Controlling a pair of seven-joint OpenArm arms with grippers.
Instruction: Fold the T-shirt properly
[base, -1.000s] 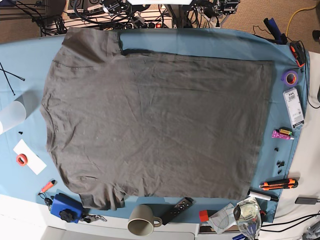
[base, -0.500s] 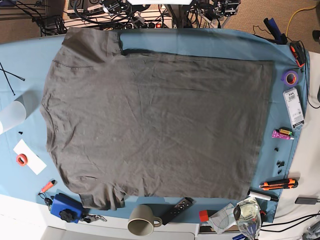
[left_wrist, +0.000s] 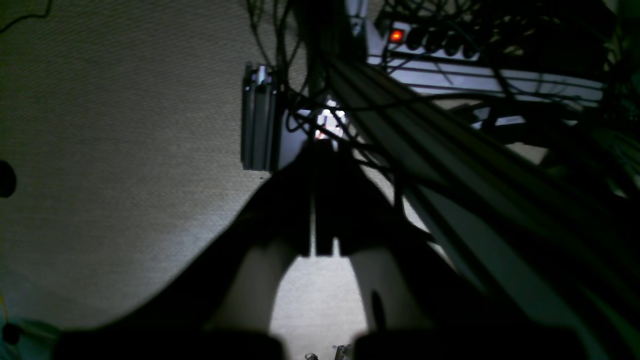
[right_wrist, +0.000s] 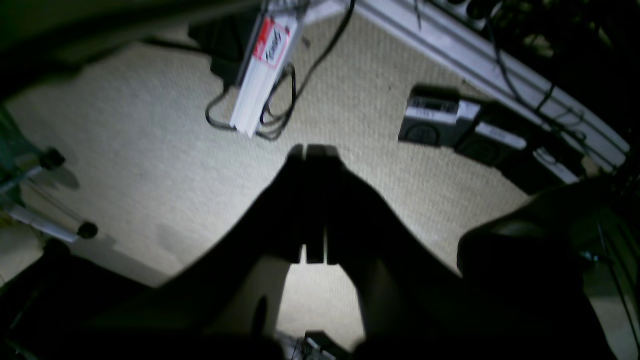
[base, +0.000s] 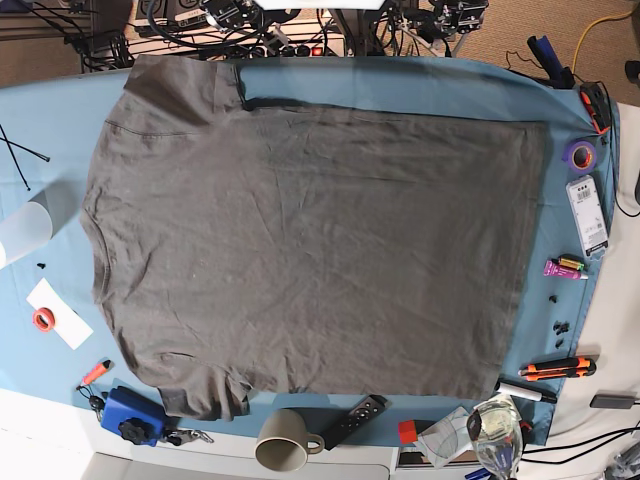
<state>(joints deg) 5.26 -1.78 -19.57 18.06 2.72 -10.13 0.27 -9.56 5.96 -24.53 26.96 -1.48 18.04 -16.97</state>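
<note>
The dark charcoal T-shirt (base: 310, 250) lies spread flat and wrinkled on the blue table cloth (base: 400, 80) in the base view. Its collar points left, its hem is at the right, and both sleeves are at the left corners. Neither gripper is over the table. In the left wrist view my left gripper (left_wrist: 320, 150) hangs shut and empty over carpet and cables behind the table. In the right wrist view my right gripper (right_wrist: 312, 152) is likewise shut and empty over the carpet. The T-shirt shows in neither wrist view.
Around the shirt lie a beige mug (base: 282, 445), a black remote (base: 355, 420), a blue box (base: 132, 415), an orange cutter (base: 557, 368), a purple tape roll (base: 580, 153), a white device (base: 587, 215) and a clear cup (base: 22, 230). Cables and power strips (right_wrist: 500, 135) lie on the floor.
</note>
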